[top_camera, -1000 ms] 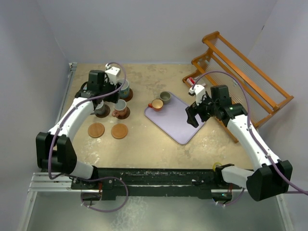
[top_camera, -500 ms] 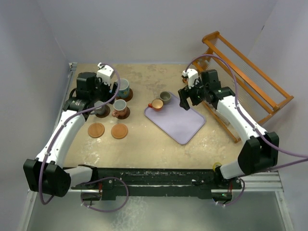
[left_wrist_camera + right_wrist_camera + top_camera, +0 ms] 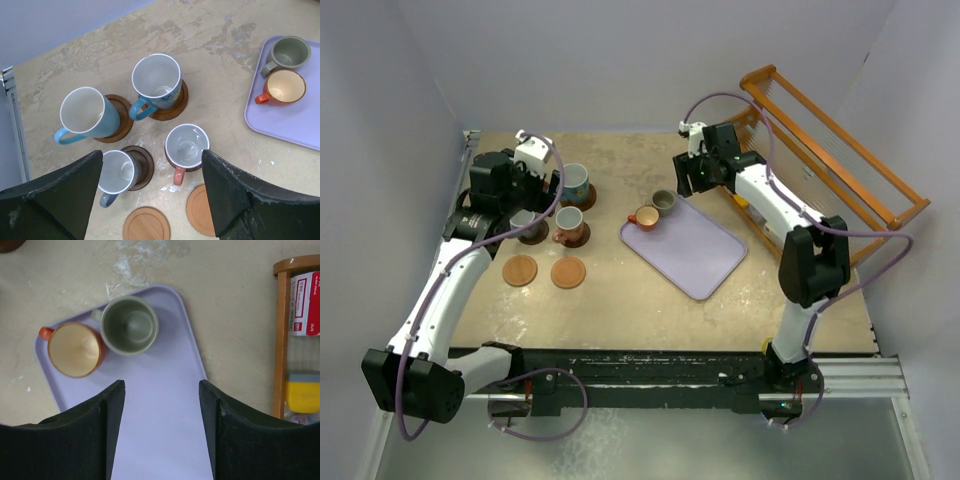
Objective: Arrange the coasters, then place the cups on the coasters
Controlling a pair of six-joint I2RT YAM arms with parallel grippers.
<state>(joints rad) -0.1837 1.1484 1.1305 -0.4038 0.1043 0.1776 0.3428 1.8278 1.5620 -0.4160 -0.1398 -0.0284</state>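
The surface [image 3: 620,300] is taken in first, with the lavender tray [image 3: 700,260] lying just to the 3 o'clock side of centre. The left claw [image 3: 152,160] is held wide open and empty above the coaster group at 9 o'clock. The right claw [image 3: 161,387] is spread as well, with nothing gripped, and is hung over the tray.

Four cups are judged done, each seated on a brown coaster:
- one light blue cup [image 3: 82,115] at the group's 10 o'clock
- a second light blue cup [image 3: 156,80] at 12
- the grey-blue cup [image 3: 116,172] at 7
- the pinkish-red cup [image 3: 186,146] at 4

Two are left. The orange cup [image 3: 75,350] and the grey-olive cup [image 3: 130,325] are parked side by side in the tray's 11 o'clock corner. Two bare coasters [image 3: 146,226] are laid at the group's 6 o'clock. The coasters are counted as arranged, and two placements are outstanding.
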